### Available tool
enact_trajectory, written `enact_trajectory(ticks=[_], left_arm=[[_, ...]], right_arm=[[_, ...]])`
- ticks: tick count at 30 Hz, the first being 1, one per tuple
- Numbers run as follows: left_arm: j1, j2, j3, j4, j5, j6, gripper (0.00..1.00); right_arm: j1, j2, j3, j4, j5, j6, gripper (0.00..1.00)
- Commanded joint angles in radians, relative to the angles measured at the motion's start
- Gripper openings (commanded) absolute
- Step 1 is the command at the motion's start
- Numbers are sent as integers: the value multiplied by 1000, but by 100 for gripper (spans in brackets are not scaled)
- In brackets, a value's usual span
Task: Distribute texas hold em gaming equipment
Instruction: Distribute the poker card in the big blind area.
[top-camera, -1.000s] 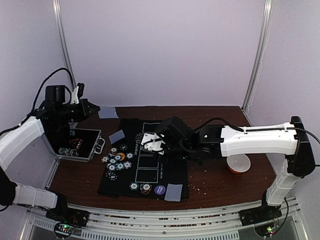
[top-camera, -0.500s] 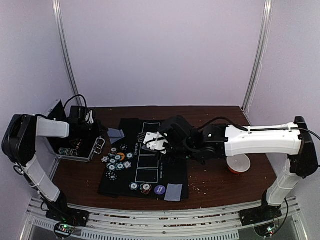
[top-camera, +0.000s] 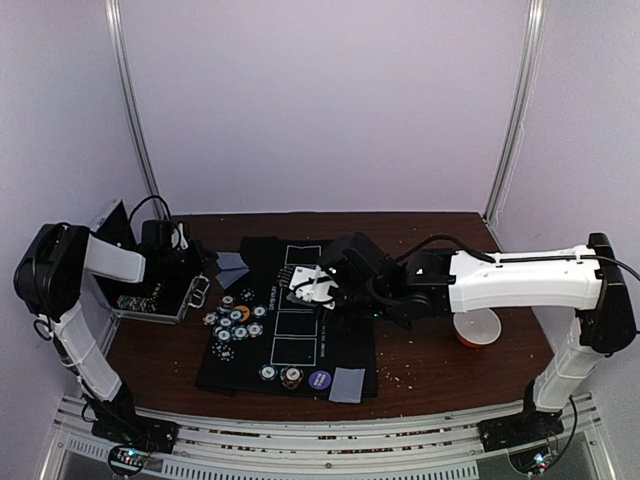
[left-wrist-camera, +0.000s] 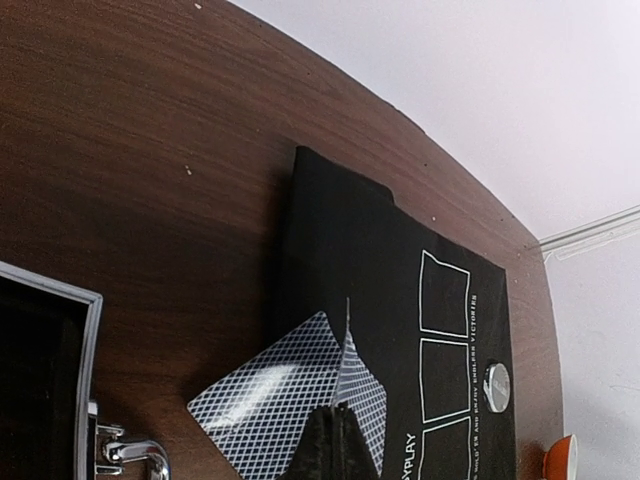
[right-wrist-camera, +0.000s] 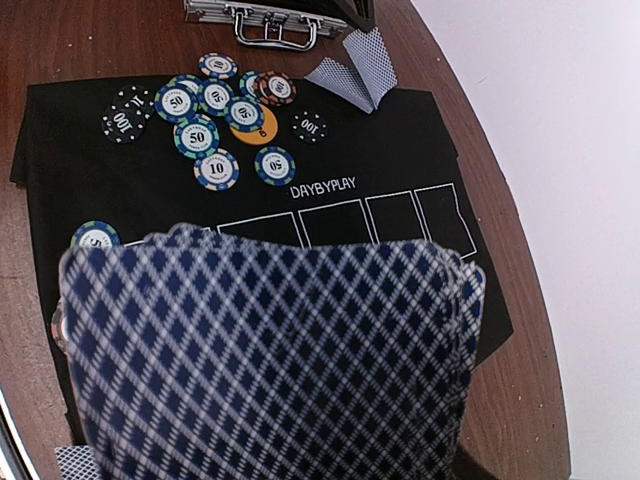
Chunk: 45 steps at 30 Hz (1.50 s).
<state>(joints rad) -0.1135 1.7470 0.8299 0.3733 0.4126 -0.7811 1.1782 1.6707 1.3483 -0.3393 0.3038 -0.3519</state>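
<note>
My left gripper (left-wrist-camera: 347, 412) is shut on the lower edge of a grey-blue-backed playing card (left-wrist-camera: 368, 395), held nearly upright. It hangs just over a second card (left-wrist-camera: 262, 385) lying at the black mat's (top-camera: 300, 345) back left corner. In the top view this gripper (top-camera: 208, 266) sits between the case and the mat. My right gripper (top-camera: 325, 285) hovers over the mat's outlined boxes, shut on the deck of cards (right-wrist-camera: 270, 350), which hides its fingers. Several poker chips (top-camera: 235, 318) lie clustered on the mat's left (right-wrist-camera: 215, 115). More chips (top-camera: 280, 374), a purple disc (top-camera: 320, 380) and a card (top-camera: 348, 384) lie near the front edge.
An open silver case (top-camera: 150, 285) with chips inside stands left of the mat, its handle (left-wrist-camera: 130, 450) close to my left fingers. A white bowl with an orange outside (top-camera: 476, 328) sits right of the mat under the right arm. A black-silver disc (left-wrist-camera: 497, 387) lies on the mat.
The left arm has folded down from a raised pose, bringing its card from the back of the table to the mat's back left corner. The right arm and deck have barely shifted.
</note>
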Motion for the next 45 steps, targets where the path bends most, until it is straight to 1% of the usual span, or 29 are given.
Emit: enact_trajectory(ticks=[1,7,11,12,18,20,25,27,31,33,35,38,39,41,42,45], left_arm=[[9,43,8,67,-5,-16,0],[9,59,-32,70,-1,-33,0],[9,62,-30,32,-2,-12,0],[10,60,-26,18,-6,-9,2],[9,23,2,-65,-57,31,27],[9,19,30,-125,-86,56,35],[9,-11,97,-238,-161,107,45],[9,-40,110,-257,-171,122,46],[-5,-144,128,-287,-144,161,49],[-46,-219,133,-324,-131,199,56],[-94,-294,139,-370,-84,240,66],[-173,-398,150,-474,106,299,80],[-196,-424,153,-506,181,312,83],[-234,-472,139,-546,313,315,86],[-252,-498,116,-551,366,307,91],[-292,-570,70,-574,437,283,98]], right_arm=[[-6,-9,-8,-17,-8,11,48],[-8,-2,0,-16,-14,10,48],[-10,6,7,-18,-19,7,48],[-10,8,9,-19,-20,7,48],[-10,10,12,-22,-26,8,48],[-10,11,13,-24,-28,10,48],[-9,11,21,-34,-28,11,48],[-10,11,22,-39,-26,10,48],[-10,10,29,-49,-18,4,48],[-9,11,34,-52,-11,0,48],[-10,9,35,-48,-9,-7,48],[-8,7,39,-41,-6,-13,48],[-7,8,40,-40,-6,-14,48],[-5,7,41,-34,-6,-17,48],[-5,5,41,-30,-5,-20,48],[-1,3,41,-16,3,-26,48]])
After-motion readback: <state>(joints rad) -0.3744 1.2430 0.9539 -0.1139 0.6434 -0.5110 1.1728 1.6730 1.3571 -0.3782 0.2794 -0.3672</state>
